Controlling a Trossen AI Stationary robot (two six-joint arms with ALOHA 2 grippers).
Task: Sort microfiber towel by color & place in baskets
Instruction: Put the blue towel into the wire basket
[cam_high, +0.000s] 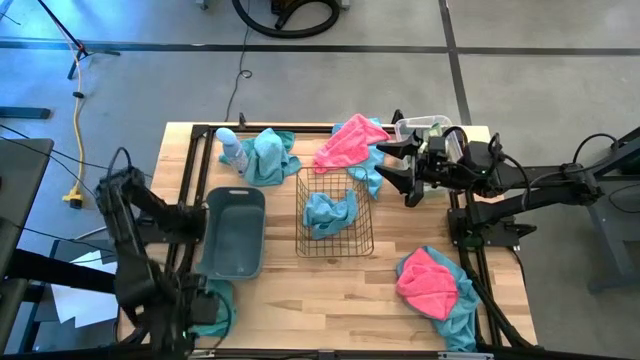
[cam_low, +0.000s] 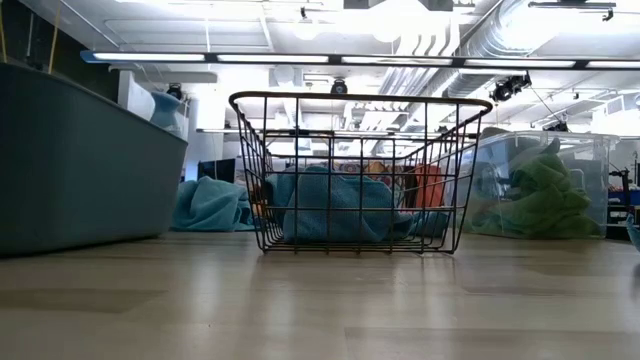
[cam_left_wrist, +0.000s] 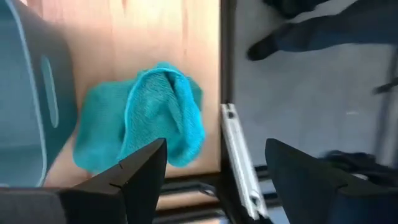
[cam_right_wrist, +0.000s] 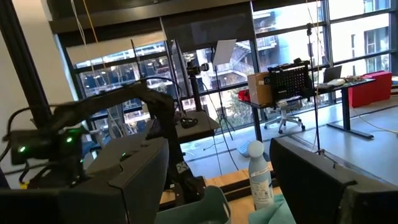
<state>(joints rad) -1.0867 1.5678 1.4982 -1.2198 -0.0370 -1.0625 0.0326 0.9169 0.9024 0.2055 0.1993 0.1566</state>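
Left gripper (cam_left_wrist: 214, 180): hanging over the table's near left corner, fingers spread wide, holding nothing.
Teal towel under left gripper (cam_left_wrist: 146, 121): lying crumpled at the table (cam_high: 330, 290) edge, just beside the grey tub, apart from the fingers.
Near-right pile: a pink towel (cam_high: 428, 282) is lying on top of a teal towel (cam_high: 458, 312) at the near right corner.
Grey tub (cam_high: 236, 232): sitting left of centre, nothing showing inside from above.
Wire basket (cam_high: 336, 212): standing at the table's middle, holding one teal towel (cam_high: 330, 212).
Right gripper (cam_high: 392, 165): hovering above the far right part of the table, fingers standing apart, gripping nothing.
Far towels: a pink towel (cam_high: 348, 143) is lying over a teal one (cam_high: 371, 178) just beside the right gripper; another teal towel (cam_high: 268, 155) is resting at the far left.
Bottle (cam_high: 231, 148): standing just beside that far-left teal towel.
Clear bin (cam_low: 545, 185): sitting at the far right, holding a green towel (cam_low: 540, 195).
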